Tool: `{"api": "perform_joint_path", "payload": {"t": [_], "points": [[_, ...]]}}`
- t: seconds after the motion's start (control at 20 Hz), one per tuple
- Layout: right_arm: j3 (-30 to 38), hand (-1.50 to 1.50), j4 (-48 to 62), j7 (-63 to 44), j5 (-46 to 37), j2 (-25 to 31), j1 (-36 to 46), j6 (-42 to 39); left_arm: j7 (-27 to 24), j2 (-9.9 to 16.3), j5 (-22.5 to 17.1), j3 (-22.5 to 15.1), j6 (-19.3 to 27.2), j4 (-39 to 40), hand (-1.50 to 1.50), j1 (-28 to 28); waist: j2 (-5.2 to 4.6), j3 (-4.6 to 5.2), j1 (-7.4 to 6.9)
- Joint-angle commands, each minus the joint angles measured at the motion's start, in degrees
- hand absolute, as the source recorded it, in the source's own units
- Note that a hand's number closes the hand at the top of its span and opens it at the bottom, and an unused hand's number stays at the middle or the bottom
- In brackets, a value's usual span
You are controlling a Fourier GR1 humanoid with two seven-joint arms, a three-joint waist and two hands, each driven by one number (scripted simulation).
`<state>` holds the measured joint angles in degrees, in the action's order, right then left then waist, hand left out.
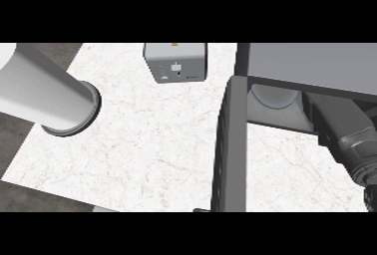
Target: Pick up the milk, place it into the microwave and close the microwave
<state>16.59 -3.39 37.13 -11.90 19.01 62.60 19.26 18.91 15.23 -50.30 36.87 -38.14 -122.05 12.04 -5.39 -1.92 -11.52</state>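
A toaster, a pale grey box with a lever and buttons on its end, stands on the white marble counter (147,149) at the far side, with no hand on it. Just right of it is the grey microwave (309,64). Its dark door (225,144) is swung open toward me, and a round glass plate (274,95) shows inside. My left forearm (40,89) lies across the upper left and ends at a dark wrist ring; no hand shows beyond it. My right forearm (346,134) reaches up toward the microwave's opening, and its hand is hidden.
The open door stands as a tall barrier between the counter's middle and the strip in front of the microwave. The counter's front and left edges drop off to a dark floor (44,196).
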Motion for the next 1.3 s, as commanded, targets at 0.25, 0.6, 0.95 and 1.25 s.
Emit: {"api": "perform_joint_path", "payload": {"t": [0.25,0.6,0.95,1.25], "points": [[-1.79,-1.50,-0.86,-3.69,-1.48,-6.30,6.05,5.80,0.23,-1.00,2.74,-2.34,-0.51,2.02,-1.50,-1.49,0.79,1.75,-0.81],[-0.16,-1.50,-1.98,-3.94,0.37,-5.87,7.77,7.38,0.61,-2.12,4.18,-4.27,-1.80,2.96,-1.50,-0.91,1.76,1.81,1.07],[0.30,-1.50,-1.73,-1.38,0.63,-5.87,5.82,9.31,0.17,-5.48,6.60,-6.57,-2.69,2.71,-1.50,0.21,2.21,1.77,3.32],[-0.37,-1.50,-0.68,-1.31,0.12,-4.29,4.18,4.05,-0.91,-9.22,10.22,-8.86,-4.71,1.62,-1.50,1.79,2.73,1.75,4.98]]}}
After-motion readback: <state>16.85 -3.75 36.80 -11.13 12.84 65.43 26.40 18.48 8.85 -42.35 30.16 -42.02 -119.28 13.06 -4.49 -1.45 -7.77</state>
